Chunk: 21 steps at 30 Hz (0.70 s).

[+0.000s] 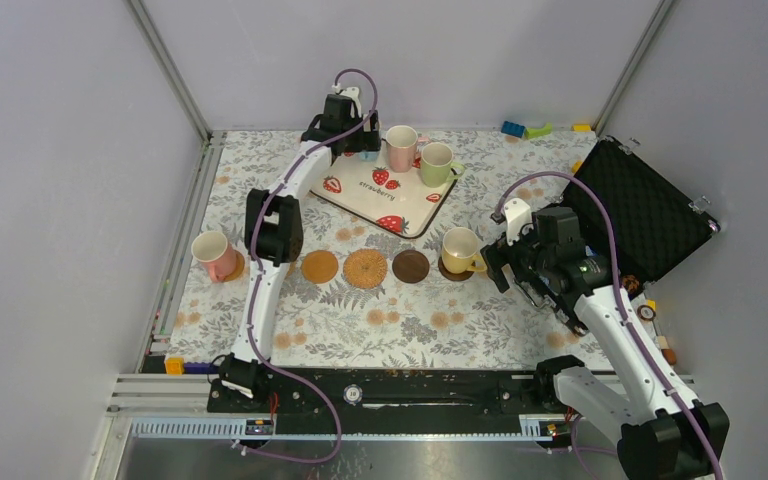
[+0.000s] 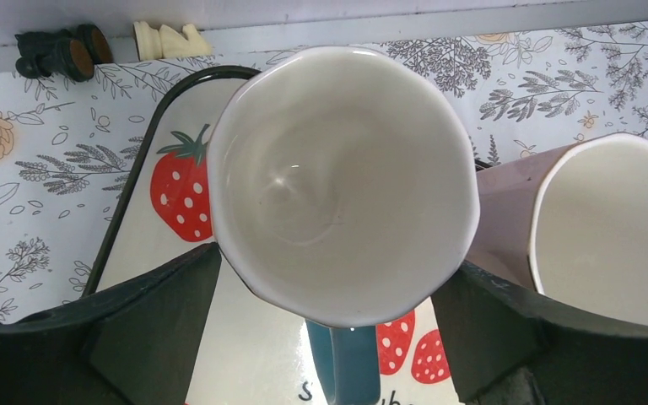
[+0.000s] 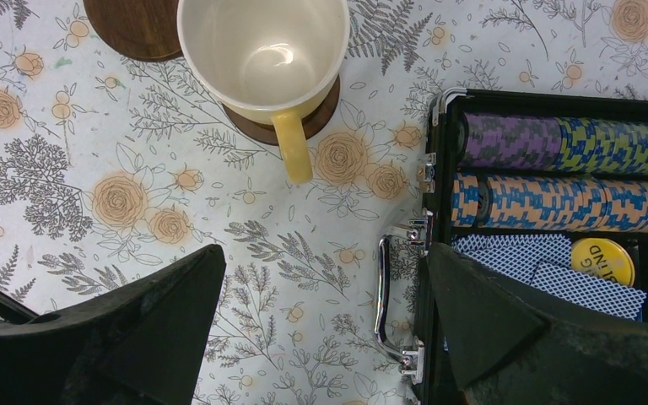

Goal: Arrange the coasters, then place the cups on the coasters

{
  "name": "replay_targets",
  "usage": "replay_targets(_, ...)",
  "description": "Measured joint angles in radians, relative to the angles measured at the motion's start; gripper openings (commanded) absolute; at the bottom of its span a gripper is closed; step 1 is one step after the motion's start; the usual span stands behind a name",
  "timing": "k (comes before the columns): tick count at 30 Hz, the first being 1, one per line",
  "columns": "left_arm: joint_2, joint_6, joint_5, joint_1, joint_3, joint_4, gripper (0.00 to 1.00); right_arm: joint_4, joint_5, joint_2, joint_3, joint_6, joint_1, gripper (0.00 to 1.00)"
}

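Blue mug (image 2: 337, 177): on the strawberry tray (image 2: 245, 354), between the left gripper's (image 2: 329, 270) wide-spread fingers.
Yellow mug (image 3: 261, 51): on a dark brown coaster (image 3: 325, 105).
Right gripper (image 3: 325, 253): fingers apart, empty.

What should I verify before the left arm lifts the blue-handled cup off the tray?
1. Left gripper straddles the blue-handled cup: ok.
2. Fingers firmly closed on it: not yet.
3. Clearance from the pink cup beside it on the tray: cannot tell; it sits close to one finger.
4. Free coasters: ok; tan coaster, woven coaster and dark brown coaster are bare.
5. Right gripper out of the way: ok; open, holding nothing, short of the yellow cup.
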Motion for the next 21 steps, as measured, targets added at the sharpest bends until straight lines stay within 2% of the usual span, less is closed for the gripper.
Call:
replay_targets(4,0.005,-0.016,0.013,0.0,0.012,-0.001,0.87,0.0,0.008,0.006,0.0,-0.001,0.0,0.98)
replay_targets(11,0.015,-0.036,0.033,0.0,0.037,-0.016,0.72,0.0,0.019,0.012,0.0,-0.003,-0.001,0.98)
replay_targets(18,0.015,-0.053,0.001,0.0,0.044,-0.034,0.52,0.0,0.024,0.021,0.0,-0.008,-0.001,0.98)
replay_targets(21,0.015,-0.053,-0.011,-0.002,0.045,-0.042,0.4,0.001,0.025,0.022,0.0,-0.009,-0.001,0.98)
